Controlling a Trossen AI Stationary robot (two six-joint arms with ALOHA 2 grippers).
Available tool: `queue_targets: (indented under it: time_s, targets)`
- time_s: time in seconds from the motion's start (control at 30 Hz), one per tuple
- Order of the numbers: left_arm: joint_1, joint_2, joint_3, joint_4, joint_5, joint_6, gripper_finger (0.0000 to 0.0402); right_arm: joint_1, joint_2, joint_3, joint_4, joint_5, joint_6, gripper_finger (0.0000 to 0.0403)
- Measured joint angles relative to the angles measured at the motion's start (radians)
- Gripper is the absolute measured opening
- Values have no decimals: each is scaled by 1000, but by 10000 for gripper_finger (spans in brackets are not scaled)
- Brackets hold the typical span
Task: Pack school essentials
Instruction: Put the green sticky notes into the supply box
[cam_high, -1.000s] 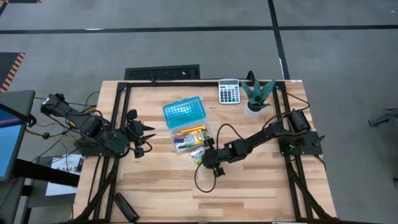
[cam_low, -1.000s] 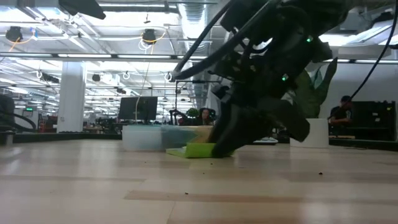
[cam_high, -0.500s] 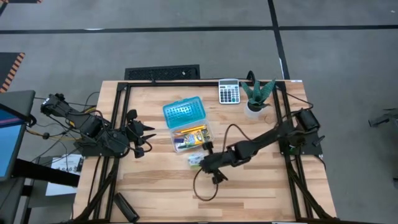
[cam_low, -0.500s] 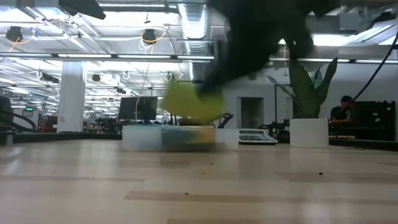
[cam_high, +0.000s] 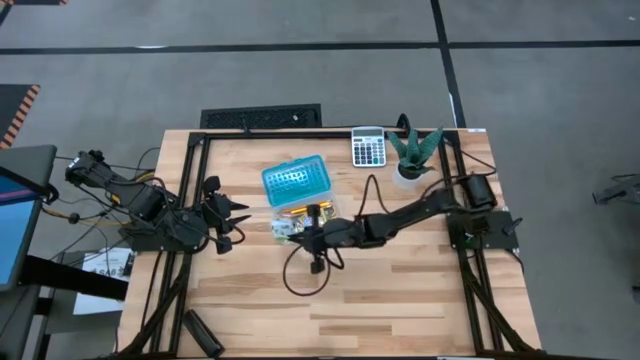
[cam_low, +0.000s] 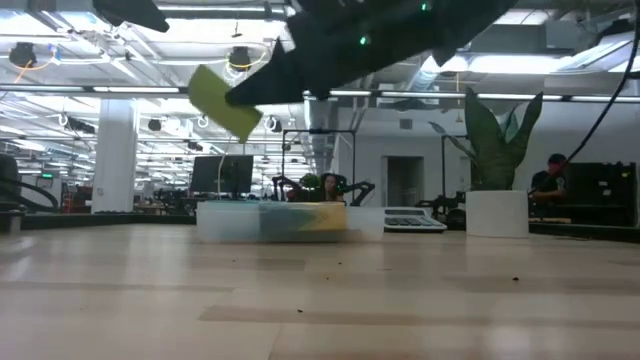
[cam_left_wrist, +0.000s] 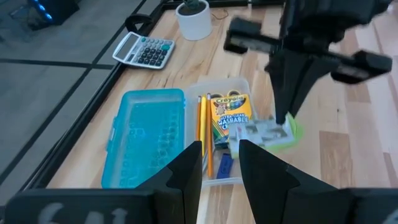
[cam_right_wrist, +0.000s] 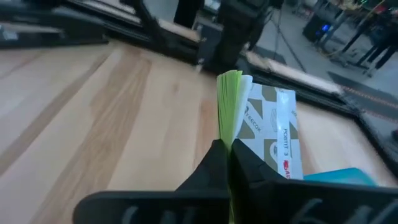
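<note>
My right gripper (cam_high: 298, 235) is shut on a green-and-white note block (cam_high: 284, 232) and holds it in the air over the near end of a clear pencil box (cam_high: 322, 212). The block also shows in the low view (cam_low: 224, 101) and in the left wrist view (cam_left_wrist: 268, 132). The box holds orange and yellow pencils (cam_left_wrist: 203, 127) and a crayon packet (cam_left_wrist: 231, 112). Its blue lid (cam_high: 296, 181) lies beside it on the far side. My left gripper (cam_high: 238, 218) waits open to the left of the box. My right gripper pinches the note block between its two fingers at one edge (cam_right_wrist: 227, 134), across the block's thickness. The fingers slant down from the table's right. The block is lifted clear and tilted, and it sticks out beyond the fingertips (cam_low: 262, 88).
A grey calculator (cam_high: 368, 147) and a green potted plant (cam_high: 412, 155) stand at the far edge. A black object (cam_high: 203, 332) lies at the near left corner. Bare wood lies near of the box. A person sits in the room beyond (cam_low: 550, 180).
My right gripper has lifted the note block off the table, where it lay just near of the box. It has carried the block up and toward the table's left and far edge, so the block now hangs tilted above the box's near end.
</note>
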Motion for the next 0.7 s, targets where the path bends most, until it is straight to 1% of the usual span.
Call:
queue_targets:
  time_s: [0.13, 0.33, 0.4, 0.5, 0.57, 0.7]
  targets:
    - [0, 0, 0, -4, 0, 0, 101, -18, 52, 9, 43, -25, 22, 2]
    - [0, 0, 0, -6, -6, 0, 101, -27, 72, 35, 28, -29, 22, 2]
    - [0, 0, 0, -6, -6, 0, 101, -30, 78, 29, -4, -32, 28, 2]
    - [0, 0, 0, -6, -7, 0, 101, -36, 104, 35, 17, -33, 46, 2]
    - [0, 0, 0, -6, -7, 0, 101, -38, 108, 29, -21, -32, 48, 2]
    - [0, 0, 0, -6, -8, 0, 101, -45, 139, 31, -25, -32, 49, 2]
